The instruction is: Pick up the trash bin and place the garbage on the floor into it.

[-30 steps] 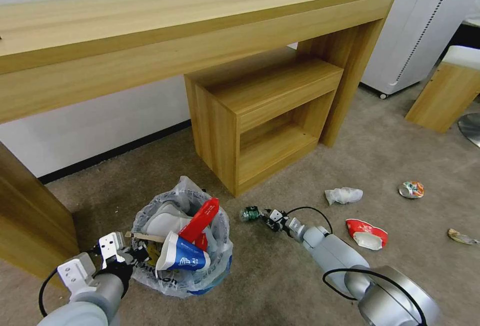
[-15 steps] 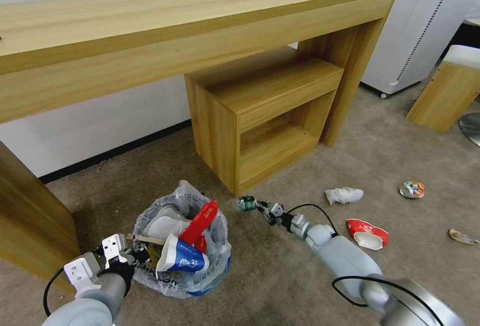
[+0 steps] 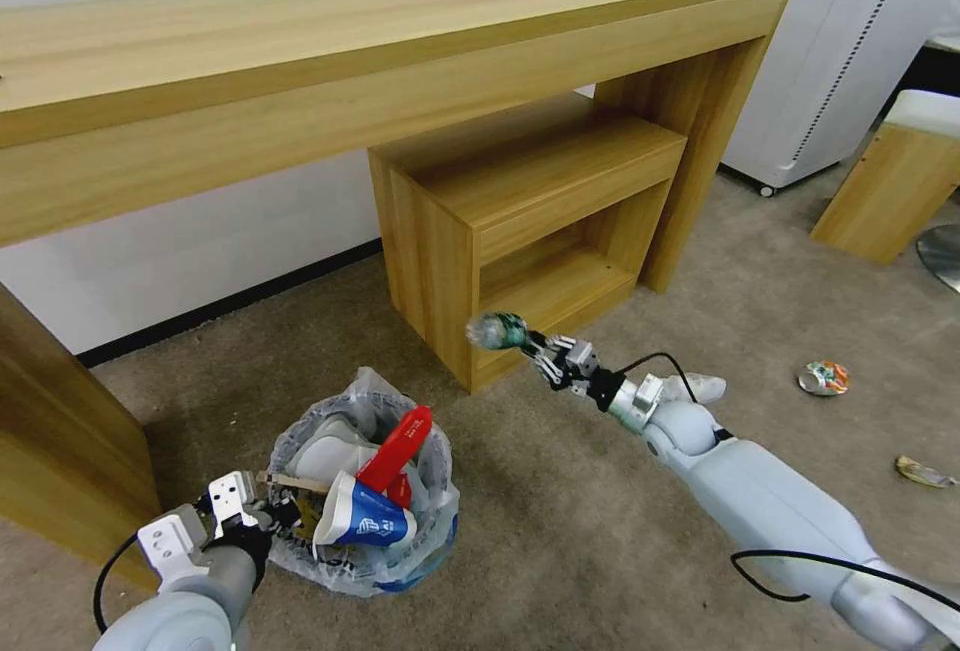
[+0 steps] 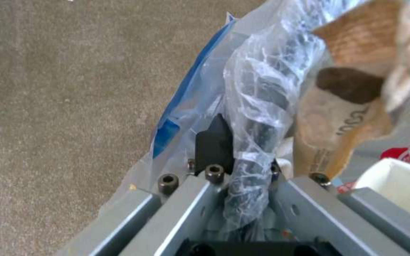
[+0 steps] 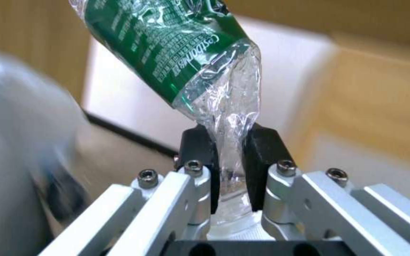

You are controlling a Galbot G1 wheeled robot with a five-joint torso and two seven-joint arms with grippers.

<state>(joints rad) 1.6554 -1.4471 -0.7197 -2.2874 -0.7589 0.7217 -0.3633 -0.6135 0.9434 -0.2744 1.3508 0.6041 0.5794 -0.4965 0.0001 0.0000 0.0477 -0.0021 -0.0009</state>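
Note:
The trash bin (image 3: 365, 506) stands on the floor (image 3: 570, 541), lined with a crinkly bag and stuffed with white slippers, a red wrapper, a blue-white cup and a stick. My left gripper (image 3: 262, 511) is shut on its bag-covered rim (image 4: 255, 117) at the near left side; in the left wrist view the gripper (image 4: 243, 153) pinches that rim. My right gripper (image 3: 535, 346) is raised above the carpet, shut on a small crushed green-label bottle (image 3: 495, 331); the bottle (image 5: 176, 53) sticks out past the gripper (image 5: 229, 145). A white tissue (image 3: 705, 386) and a crushed can (image 3: 824, 377) lie on the carpet.
A long wooden desk (image 3: 400, 61) spans the back, with a low open shelf unit (image 3: 530, 231) beneath it and a desk leg (image 3: 60, 441) close to the left arm. A white appliance (image 3: 850, 51) and a wooden stool (image 3: 895, 186) stand at right. A brownish scrap (image 3: 925, 473) lies far right.
My right gripper has lifted the bottle off the carpet and carried it up and away, well above the shelf unit's base. The left gripper still holds the bin's rim.

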